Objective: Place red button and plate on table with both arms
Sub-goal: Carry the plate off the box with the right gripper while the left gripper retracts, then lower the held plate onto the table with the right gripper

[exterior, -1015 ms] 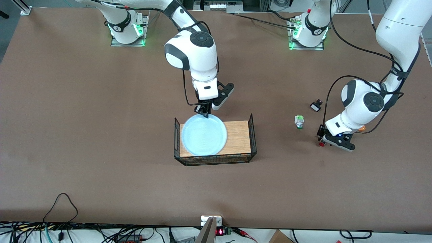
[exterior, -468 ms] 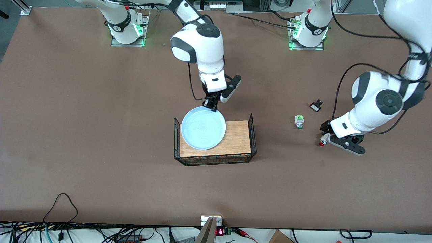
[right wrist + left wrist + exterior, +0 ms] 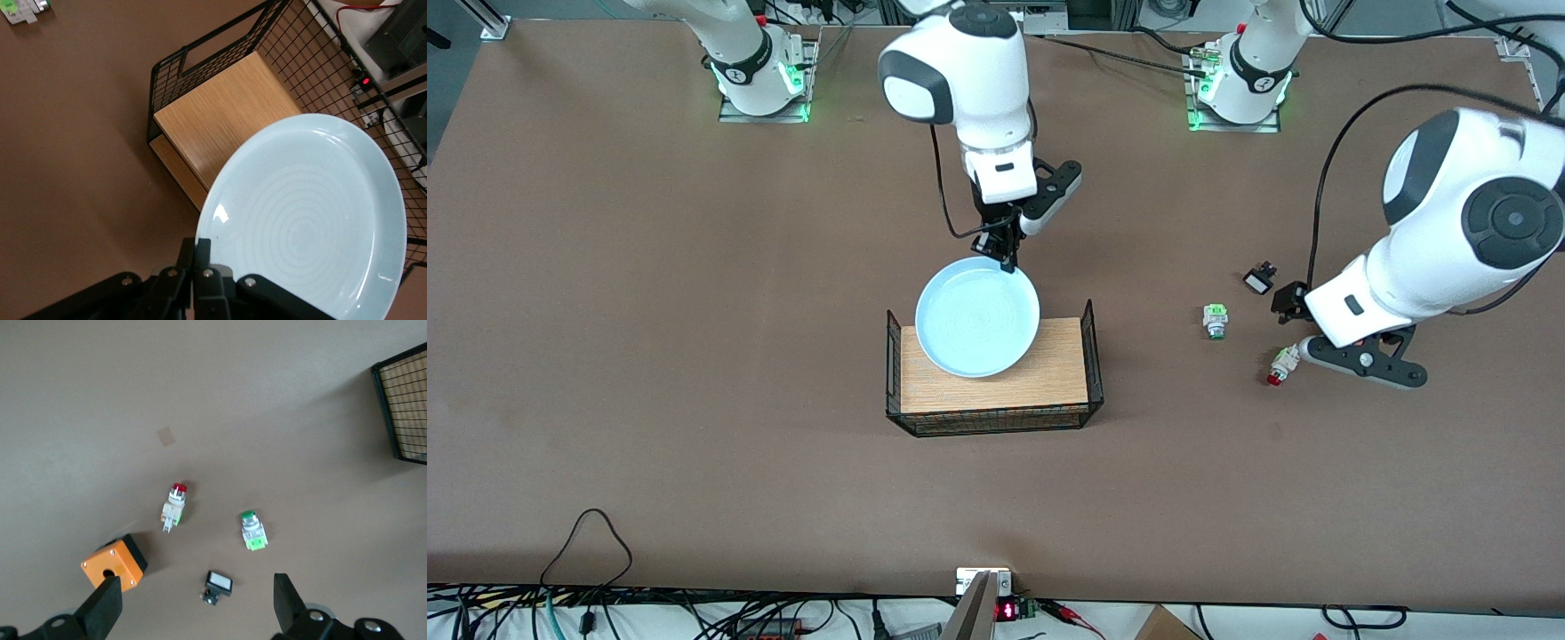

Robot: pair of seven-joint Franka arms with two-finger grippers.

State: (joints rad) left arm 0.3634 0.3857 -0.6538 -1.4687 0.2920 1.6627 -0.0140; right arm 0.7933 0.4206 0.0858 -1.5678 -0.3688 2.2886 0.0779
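Note:
The pale blue plate [image 3: 977, 318] hangs tilted over the wood-topped wire tray [image 3: 1049, 373]. My right gripper [image 3: 1005, 258] is shut on the plate's rim at the edge toward the robot bases. In the right wrist view the plate [image 3: 307, 220] takes up the lower right of the frame above the gripper [image 3: 202, 253]. The red button [image 3: 1279, 366] lies on its side on the brown table [image 3: 694, 356], free of any gripper. My left gripper [image 3: 1288, 300] is open and empty, up in the air over the table near the buttons. The left wrist view shows the red button [image 3: 175, 507] and the gripper [image 3: 197, 607].
A green-capped button [image 3: 1214, 321] and a small black-and-white switch [image 3: 1258, 280] lie near the red button. An orange box [image 3: 113, 563] sits beside them. The tray's black wire sides [image 3: 200, 50] stand up under the plate.
My right gripper has lifted the plate off the tray, up and toward the robot bases. My left gripper has let go of the red button and risen away from it.

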